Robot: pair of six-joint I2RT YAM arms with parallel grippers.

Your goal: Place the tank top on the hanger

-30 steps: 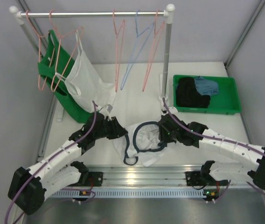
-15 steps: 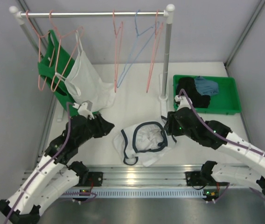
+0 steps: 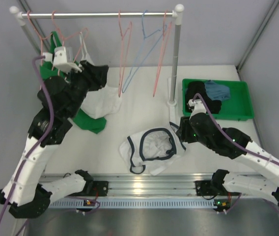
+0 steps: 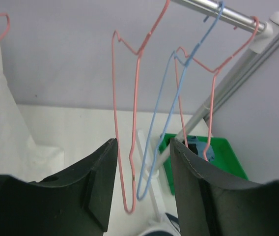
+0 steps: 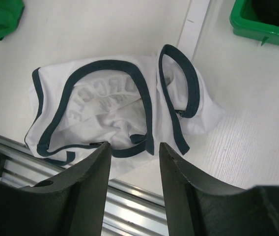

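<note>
The left end effector (image 4: 142,145), released, faces the nearest pink hanger (image 4: 128,211). It should close squarely on the lower wire, then lift the hook off the rail (image 3: 100,14). The right end effector (image 5: 132,147), also released, hovers over the one tank top (image 5: 105,103), crumpled on the desk (image 3: 139,105). Bare hangers there: two pink, one blue (image 4: 140,195).

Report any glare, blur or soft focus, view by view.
Top external: light is even, with one bright glare patch on the aluminium rail; otherwise sharp. Left wrist: the pink hanger is crisp, while the near fingers are dark and slightly soft. Right wrist: the tank top is sharp, its print faint.
</note>
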